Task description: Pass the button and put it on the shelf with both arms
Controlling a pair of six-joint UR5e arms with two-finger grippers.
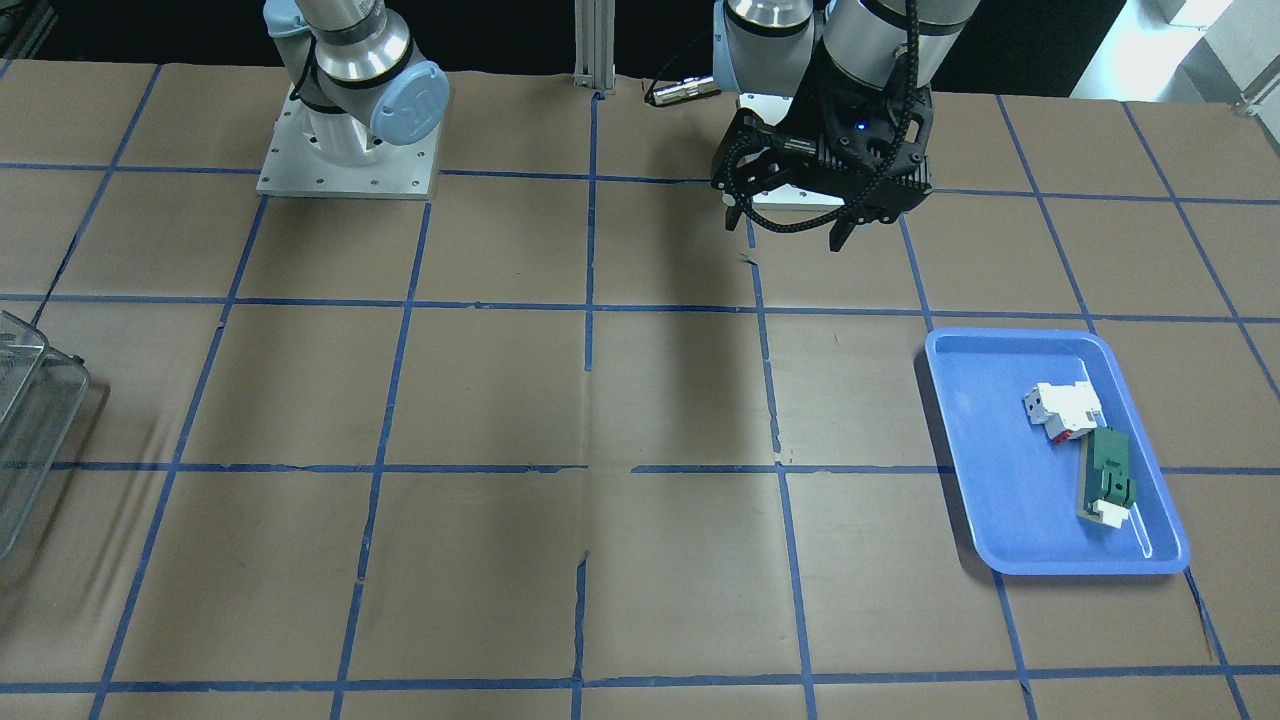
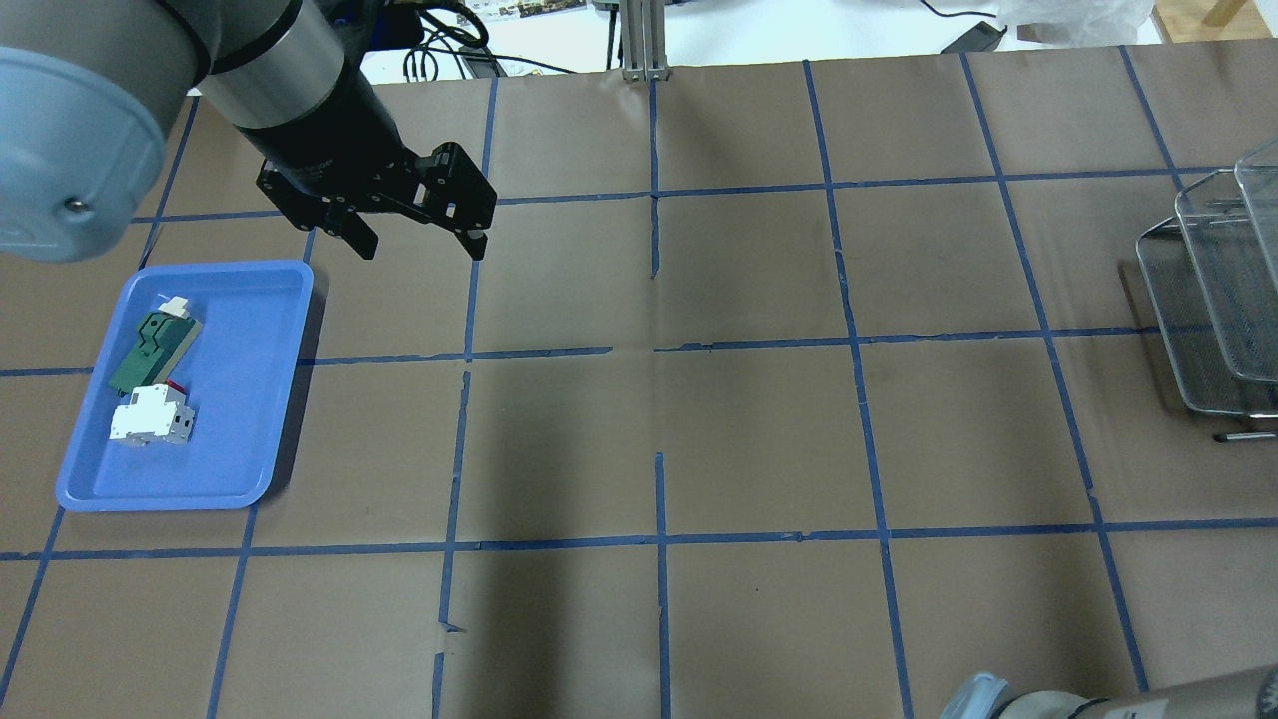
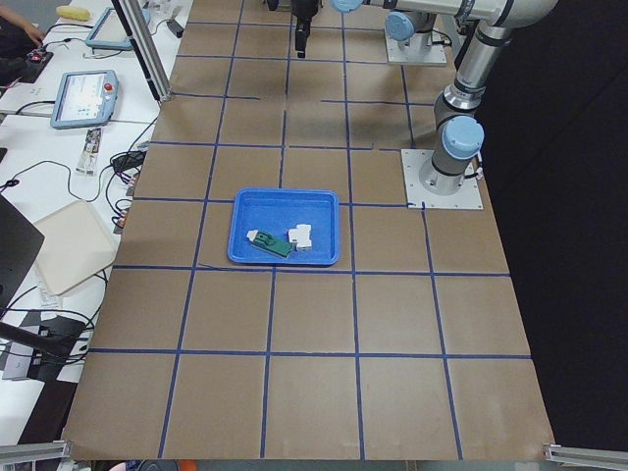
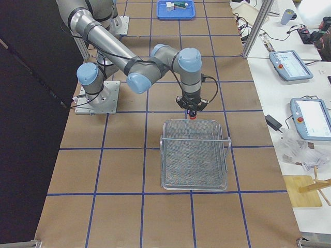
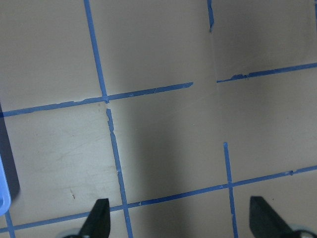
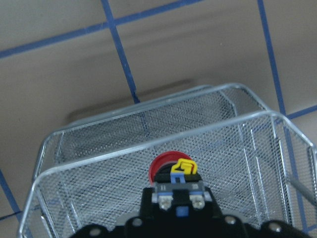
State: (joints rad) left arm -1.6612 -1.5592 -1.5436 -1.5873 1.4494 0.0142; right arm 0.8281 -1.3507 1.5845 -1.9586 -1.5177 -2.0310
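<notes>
The button (image 6: 171, 168), with its red cap, yellow ring and blue-grey base, is held in my right gripper (image 6: 178, 210), which is shut on it. It hangs just over the near rim of the wire mesh shelf (image 6: 124, 148). The exterior right view shows the same: the gripper (image 4: 192, 108) holds the button (image 4: 192, 117) at the shelf's (image 4: 194, 160) edge nearest the robot. My left gripper (image 2: 419, 245) is open and empty, raised above the table near the blue tray. Its fingertips (image 5: 99, 215) show over bare paper in the left wrist view.
The blue tray (image 2: 250, 399) on my left holds a white block with a red part (image 2: 150, 414) and a green-and-white flat piece (image 2: 150, 345). The shelf also shows at the overhead view's right edge (image 2: 1208, 300). Brown paper with blue tape lines covers the table.
</notes>
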